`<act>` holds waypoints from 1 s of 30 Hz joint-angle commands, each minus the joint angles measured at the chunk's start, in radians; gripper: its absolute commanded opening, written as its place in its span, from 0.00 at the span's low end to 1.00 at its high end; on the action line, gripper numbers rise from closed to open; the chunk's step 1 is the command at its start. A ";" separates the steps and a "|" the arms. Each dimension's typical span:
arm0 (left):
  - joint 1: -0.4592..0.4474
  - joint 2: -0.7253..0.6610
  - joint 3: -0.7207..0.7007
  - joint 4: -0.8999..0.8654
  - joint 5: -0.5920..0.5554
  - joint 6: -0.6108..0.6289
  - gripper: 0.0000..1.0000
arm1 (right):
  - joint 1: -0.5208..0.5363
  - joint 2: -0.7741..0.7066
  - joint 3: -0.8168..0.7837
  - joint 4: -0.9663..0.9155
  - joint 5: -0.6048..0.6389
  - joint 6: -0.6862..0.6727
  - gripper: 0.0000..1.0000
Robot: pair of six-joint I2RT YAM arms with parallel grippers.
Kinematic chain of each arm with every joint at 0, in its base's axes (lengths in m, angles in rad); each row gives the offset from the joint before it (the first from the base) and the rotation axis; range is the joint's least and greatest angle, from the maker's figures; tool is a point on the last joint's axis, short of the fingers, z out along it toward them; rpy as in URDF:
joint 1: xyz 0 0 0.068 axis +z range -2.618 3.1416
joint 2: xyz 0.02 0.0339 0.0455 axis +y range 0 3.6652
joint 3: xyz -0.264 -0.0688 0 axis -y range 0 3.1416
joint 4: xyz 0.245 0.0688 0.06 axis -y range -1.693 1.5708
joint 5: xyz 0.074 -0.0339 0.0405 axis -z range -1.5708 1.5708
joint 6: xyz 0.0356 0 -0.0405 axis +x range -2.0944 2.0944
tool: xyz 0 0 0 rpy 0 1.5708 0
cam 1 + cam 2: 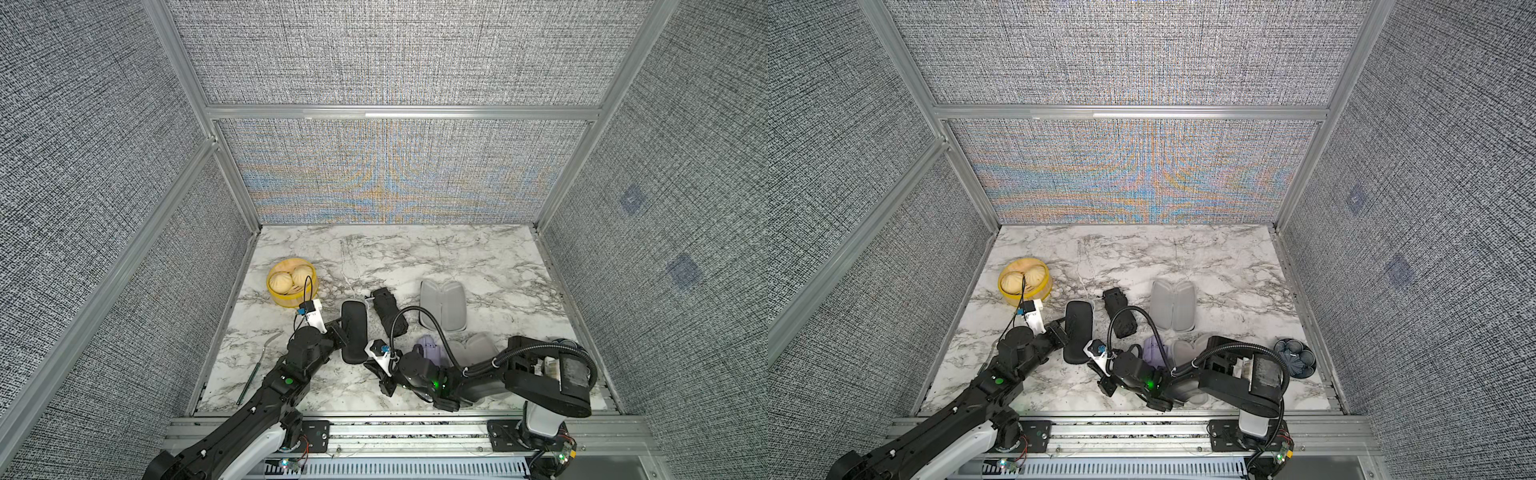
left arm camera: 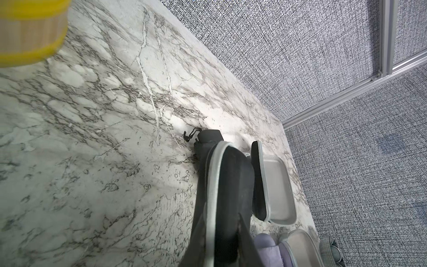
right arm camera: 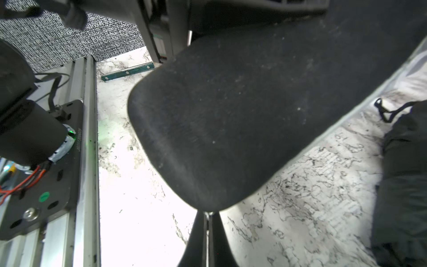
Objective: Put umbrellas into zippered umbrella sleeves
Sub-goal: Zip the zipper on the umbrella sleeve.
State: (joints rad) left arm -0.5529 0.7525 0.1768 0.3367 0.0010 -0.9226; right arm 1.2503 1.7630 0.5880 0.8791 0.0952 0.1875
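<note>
A black sleeve [image 1: 354, 332] [image 1: 1077, 330] is held closed above the marble. My left gripper [image 1: 341, 333] [image 2: 221, 219] is shut on its long side. One of its fingers [image 2: 198, 231] lies along the grey zipper band. My right gripper [image 1: 365, 365] [image 3: 208, 215] is shut on the small metal zipper pull at the sleeve's [image 3: 231, 115] near end. A black umbrella [image 1: 388, 313] [image 1: 1120, 313] lies just right of it. Beyond is an open sleeve [image 1: 442, 305] showing its grey inside. A lavender umbrella [image 1: 430, 351] lies beside an open lavender sleeve [image 1: 473, 347], partly hidden by my right arm.
A yellow steamer basket [image 1: 291, 282] with buns stands at the left, close behind my left wrist. A thin green rod [image 1: 253, 374] lies near the left edge. A dark bowl of grey balls [image 1: 1295, 357] sits at the right edge. Fabric walls enclose the table.
</note>
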 commanded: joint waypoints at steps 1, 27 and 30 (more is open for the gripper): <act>0.001 0.015 -0.006 0.109 0.008 -0.011 0.00 | 0.001 0.000 0.020 0.041 -0.102 0.038 0.00; 0.001 0.102 -0.001 0.232 -0.079 -0.003 0.00 | 0.034 -0.003 0.090 -0.016 -0.135 0.216 0.00; 0.001 0.114 0.006 0.263 -0.095 -0.002 0.00 | 0.037 0.003 0.095 0.003 -0.158 0.255 0.00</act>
State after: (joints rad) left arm -0.5537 0.8619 0.1673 0.4236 -0.0231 -0.9195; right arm 1.2709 1.7653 0.6636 0.7467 0.0635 0.4099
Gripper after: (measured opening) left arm 0.185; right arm 0.049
